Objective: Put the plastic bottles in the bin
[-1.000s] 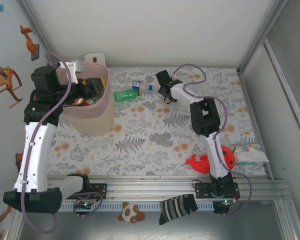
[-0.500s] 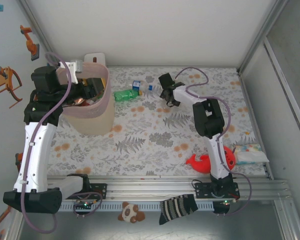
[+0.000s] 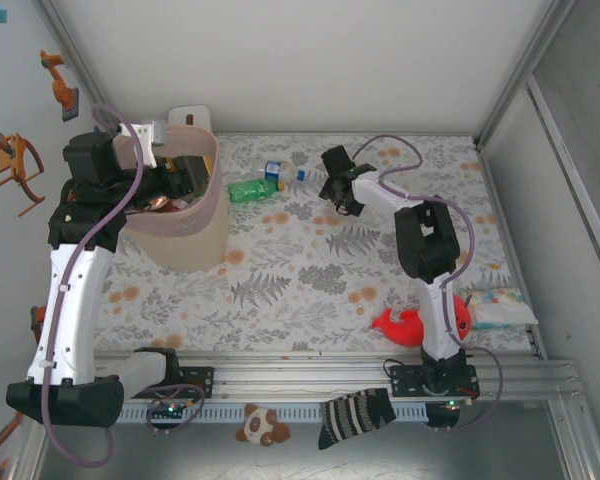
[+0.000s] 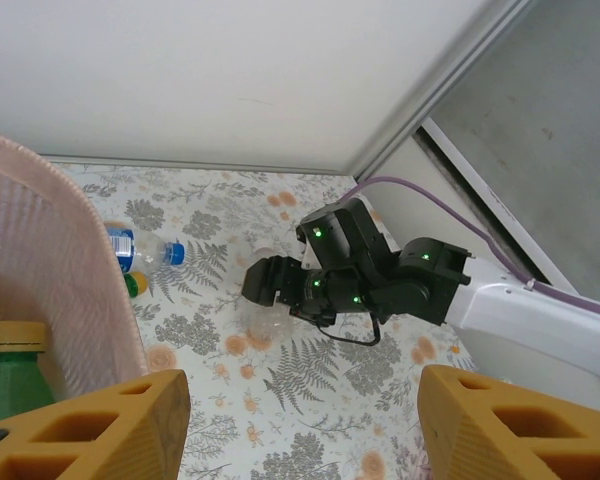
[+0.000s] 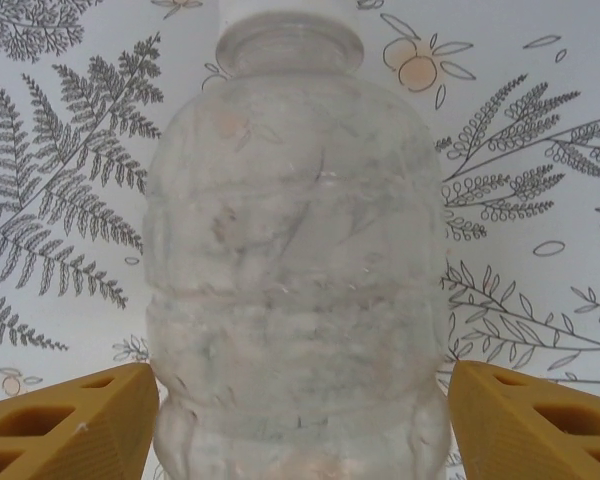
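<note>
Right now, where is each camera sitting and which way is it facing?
Top external: high behind the bases, looking down on the table; shows left arm, right arm, bin and right claw.
Left wrist: above the bin's rim, facing across the table at the right claw; left claw frames the bottom.
Right wrist: close over the clear bottle, facing down; its fingers sit either side.
Shared: both wrist views see that clear bottle.

The clear bottle (image 5: 295, 250) runs past the top and bottom edges, so I can't see its cap or base. Near left, the green bottle (image 4: 5, 388) is cut off behind my finger (image 4: 90, 420).
</note>
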### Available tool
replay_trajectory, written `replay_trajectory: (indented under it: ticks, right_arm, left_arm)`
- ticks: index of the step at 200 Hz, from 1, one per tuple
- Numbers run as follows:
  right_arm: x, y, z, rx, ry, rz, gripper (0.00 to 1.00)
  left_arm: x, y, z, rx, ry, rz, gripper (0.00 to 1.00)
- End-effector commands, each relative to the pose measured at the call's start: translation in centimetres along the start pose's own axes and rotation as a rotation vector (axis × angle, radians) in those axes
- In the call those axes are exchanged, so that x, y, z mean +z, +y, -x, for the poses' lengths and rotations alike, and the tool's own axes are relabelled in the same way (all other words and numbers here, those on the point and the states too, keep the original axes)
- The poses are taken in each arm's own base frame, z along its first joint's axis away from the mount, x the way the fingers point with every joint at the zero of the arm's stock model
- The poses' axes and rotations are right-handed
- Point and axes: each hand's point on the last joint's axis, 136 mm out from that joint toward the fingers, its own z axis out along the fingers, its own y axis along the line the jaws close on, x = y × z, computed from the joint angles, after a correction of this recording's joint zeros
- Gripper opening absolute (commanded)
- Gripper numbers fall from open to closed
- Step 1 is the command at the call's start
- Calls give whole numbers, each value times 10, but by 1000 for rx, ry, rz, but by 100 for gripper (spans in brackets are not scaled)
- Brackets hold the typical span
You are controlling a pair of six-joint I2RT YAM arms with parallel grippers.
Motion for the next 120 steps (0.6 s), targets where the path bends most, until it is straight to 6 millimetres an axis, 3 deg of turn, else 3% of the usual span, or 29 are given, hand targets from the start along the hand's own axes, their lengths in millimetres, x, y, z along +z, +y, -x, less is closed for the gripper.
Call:
replay_trajectory:
  ticks: [1, 56, 120]
  right_arm:
    - [-16, -5, -4, 2, 24, -1, 75]
    - [-17, -8, -12, -9, 43, 1, 75]
    - [-18, -7, -17, 0, 53, 29, 67]
  left_arm:
    - [-2, -9, 6, 25, -14, -26, 62]
    - [-2, -11, 6, 26, -17, -32, 62]
    - [-1, -12, 6, 25, -17, -34, 62]
